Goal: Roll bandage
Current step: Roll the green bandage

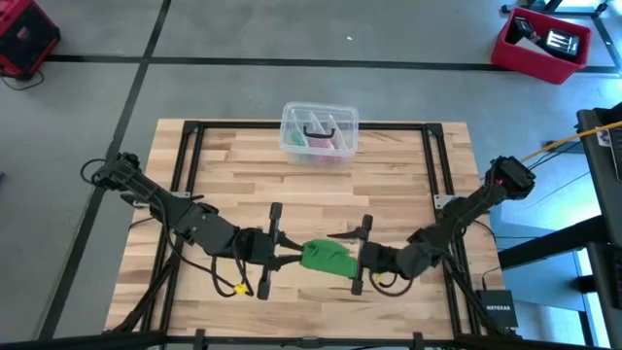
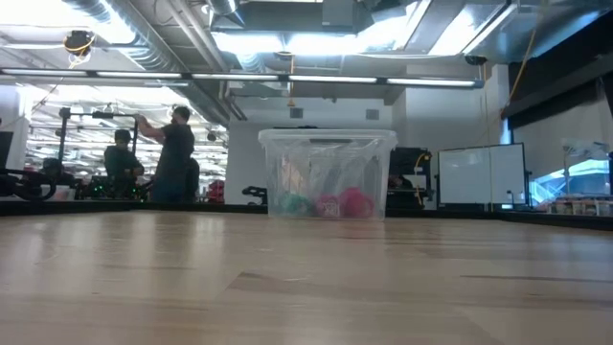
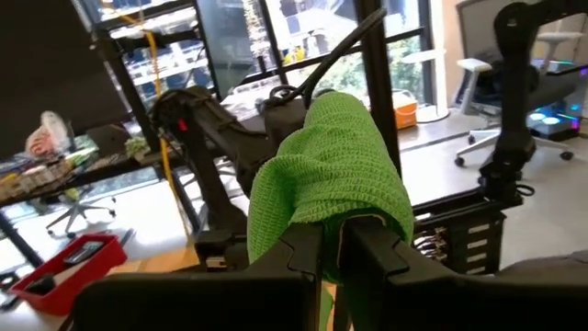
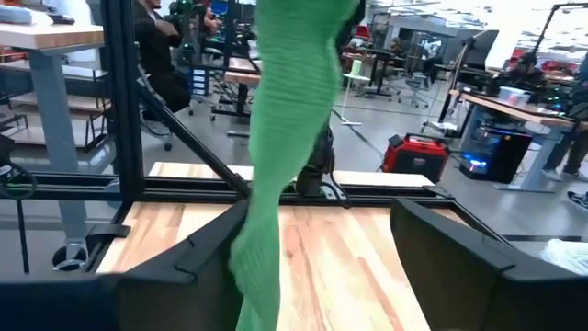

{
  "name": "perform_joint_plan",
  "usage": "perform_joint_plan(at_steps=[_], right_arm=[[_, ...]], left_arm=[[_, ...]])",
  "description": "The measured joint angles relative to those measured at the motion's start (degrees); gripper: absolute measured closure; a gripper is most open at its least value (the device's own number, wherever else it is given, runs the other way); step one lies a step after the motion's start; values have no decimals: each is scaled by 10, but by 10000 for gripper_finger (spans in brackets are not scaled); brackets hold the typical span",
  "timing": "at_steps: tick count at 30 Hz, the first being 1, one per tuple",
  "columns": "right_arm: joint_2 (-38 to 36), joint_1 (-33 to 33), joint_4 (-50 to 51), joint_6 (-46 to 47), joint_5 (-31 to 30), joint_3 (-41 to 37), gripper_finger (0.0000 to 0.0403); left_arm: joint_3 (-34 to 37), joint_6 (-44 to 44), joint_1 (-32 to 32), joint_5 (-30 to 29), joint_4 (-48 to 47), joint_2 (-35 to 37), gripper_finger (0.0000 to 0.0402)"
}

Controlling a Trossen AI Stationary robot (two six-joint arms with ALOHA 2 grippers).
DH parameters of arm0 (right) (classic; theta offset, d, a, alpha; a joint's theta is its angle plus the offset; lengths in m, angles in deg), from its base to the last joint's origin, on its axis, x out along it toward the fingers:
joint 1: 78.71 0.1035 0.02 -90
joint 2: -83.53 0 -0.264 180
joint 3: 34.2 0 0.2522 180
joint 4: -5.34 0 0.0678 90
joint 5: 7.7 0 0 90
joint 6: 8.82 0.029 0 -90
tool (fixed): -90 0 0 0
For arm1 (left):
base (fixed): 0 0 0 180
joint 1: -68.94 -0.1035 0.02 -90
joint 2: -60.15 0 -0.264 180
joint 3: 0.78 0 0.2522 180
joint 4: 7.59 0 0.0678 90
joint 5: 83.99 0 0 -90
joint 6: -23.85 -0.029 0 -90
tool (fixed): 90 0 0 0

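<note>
At six o'clock on the bench [image 1: 292, 185], our left hand [image 1: 284, 255] pinches the bandage [image 1: 326, 257]; our right hand [image 1: 362, 259] gapes around it. A loose pinch could unravel it.

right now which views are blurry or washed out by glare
Low view: ceiling lights glare, near tabletop soft, clear box sharper. Left wrist view: bandage sharp, bright windows behind. Right wrist view: bandage and near fingers blurred.

Bandage [image 3: 335, 184] green knitted cloth, matt, rough weave. Table [image 1: 233, 165] pale wood planks, smooth, slight sheen. Box [image 1: 319, 131] upper centre clear glossy plastic. Table frame [image 4: 124, 110] black matt metal.
</note>
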Motion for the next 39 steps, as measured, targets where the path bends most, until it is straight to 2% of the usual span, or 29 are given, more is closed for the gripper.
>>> perform_joint_plan(at_steps=[4, 8, 14, 17, 18, 22, 25, 29, 34, 39], right_arm=[[0, -21, 9, 0, 29, 0, 156], [0, -34, 29, 0, 38, 0, 196], [0, -41, 47, -4, 31, 0, 307], [-3, -40, 83, -38, -11, 0, 380], [-6, -35, 94, -45, -25, 0, 390], [-32, -20, 133, -39, -58, 0, 389], [-40, -16, 178, -16, -55, 0, 398], [-42, -18, 187, 18, -45, -7, 397], [-27, -30, 160, 48, -21, -26, 397], [-26, -28, 107, 43, -16, -26, 400]], left_arm=[[0, 17, 0, -41, -5, 0, 384], [0, 25, 0, -55, -24, 0, 384], [0, 30, 0, -68, -34, 0, 384], [0, 29, 7, -70, -34, 0, 384], [0, 26, 12, -70, -34, 0, 384], [0, -7, 40, -41, -32, 1, 384], [0, -23, 62, 6, -24, 4, 384], [0, -67, 87, 13, 19, 6, 384], [0, -120, 95, 6, 73, 7, 384], [0, -110, 70, -72, 50, 7, 384]])
